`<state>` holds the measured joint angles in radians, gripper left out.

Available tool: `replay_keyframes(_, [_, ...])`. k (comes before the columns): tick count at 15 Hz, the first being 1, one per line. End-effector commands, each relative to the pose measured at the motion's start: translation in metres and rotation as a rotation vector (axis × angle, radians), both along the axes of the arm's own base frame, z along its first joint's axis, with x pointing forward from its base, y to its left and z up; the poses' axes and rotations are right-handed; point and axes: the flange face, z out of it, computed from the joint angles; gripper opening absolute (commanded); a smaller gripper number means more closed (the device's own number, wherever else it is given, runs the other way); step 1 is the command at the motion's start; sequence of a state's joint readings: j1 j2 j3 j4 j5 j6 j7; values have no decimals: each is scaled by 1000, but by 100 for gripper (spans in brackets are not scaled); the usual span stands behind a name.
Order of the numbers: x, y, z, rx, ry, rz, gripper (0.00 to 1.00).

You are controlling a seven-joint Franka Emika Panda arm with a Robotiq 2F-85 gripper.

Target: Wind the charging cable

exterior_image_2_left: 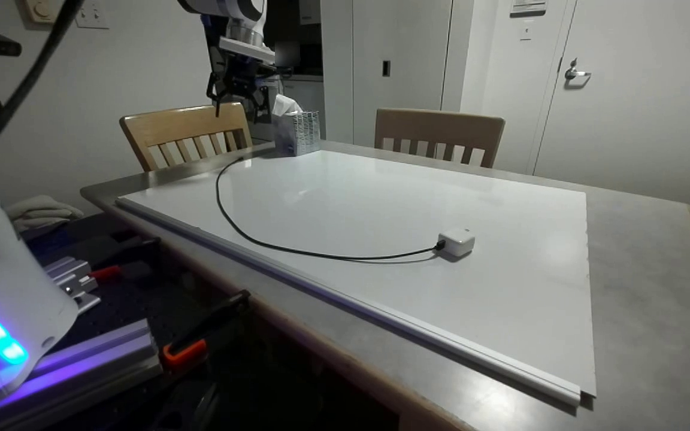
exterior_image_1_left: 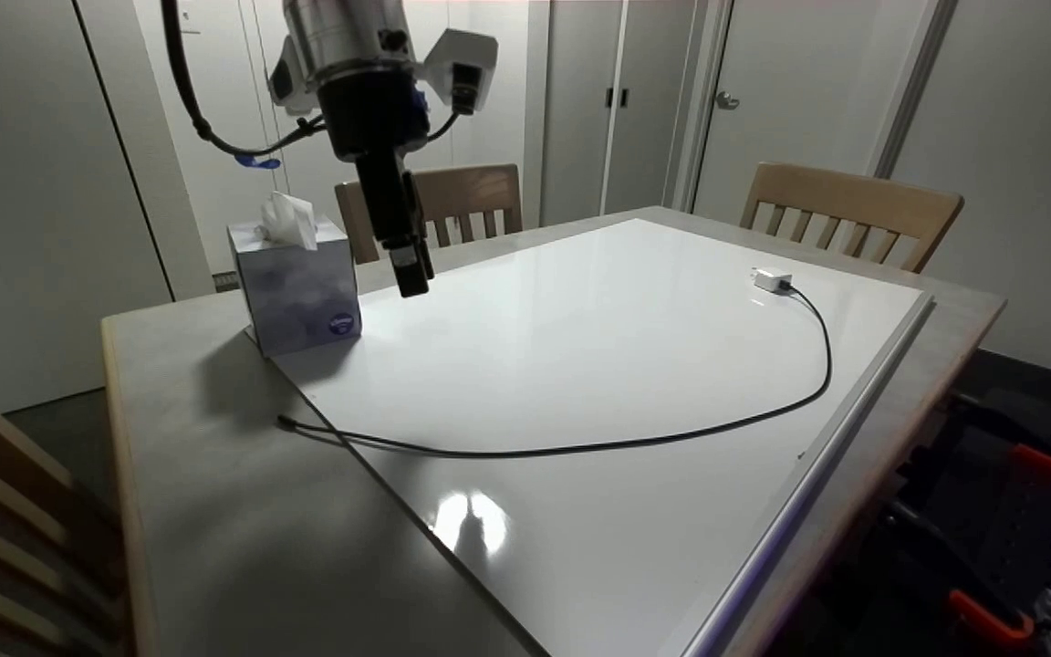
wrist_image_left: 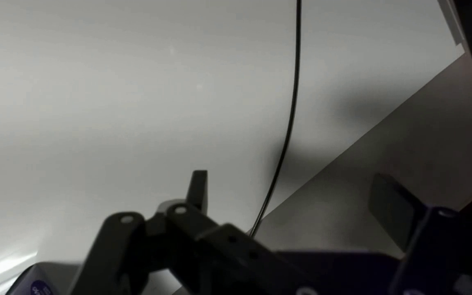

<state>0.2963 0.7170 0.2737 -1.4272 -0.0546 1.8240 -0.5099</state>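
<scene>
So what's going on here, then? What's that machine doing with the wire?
A robot arm is meant to wind up the black charging cable, but it isn't handling anything right now. Its gripper hangs open above the table, holding nothing. The cable lies unwound in a long curve across a white board, one end in a small white charger block, the other reaching past the board's edge. A tissue box stands at the board's corner.

The long, thin black flexible charging cable [wrist_image_left: 295,82] lies unwound in one wide curve across the glossy white rectangular board [exterior_image_1_left: 535,365]. Its small white block-shaped plug [exterior_image_2_left: 456,243] rests there; the black free end [exterior_image_1_left: 287,422] reaches past the board's edge.
</scene>
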Motion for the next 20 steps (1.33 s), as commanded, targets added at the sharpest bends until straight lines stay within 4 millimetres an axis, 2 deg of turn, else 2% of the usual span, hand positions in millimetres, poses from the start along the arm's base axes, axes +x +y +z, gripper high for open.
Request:
replay_keyframes(1, [15, 10, -10, -41, 4, 51, 100])
replay_keyframes(3, [9, 9, -12, -23, 0, 33, 100])
replay_keyframes(7, [13, 12, -11, -31, -4, 40, 100])
replay_keyframes(11, [14, 36, -3, -52, -93, -110, 100])
replay_keyframes(16, [3, 85, 6, -95, -294, -263, 100])
replay_keyframes(17, [0, 91, 6, -114, -323, -269, 100])
replay_keyframes(18, [0, 82, 5, -89, -261, -249, 100])
replay_keyframes(20, [-7, 94, 5, -108, -294, -260, 100])
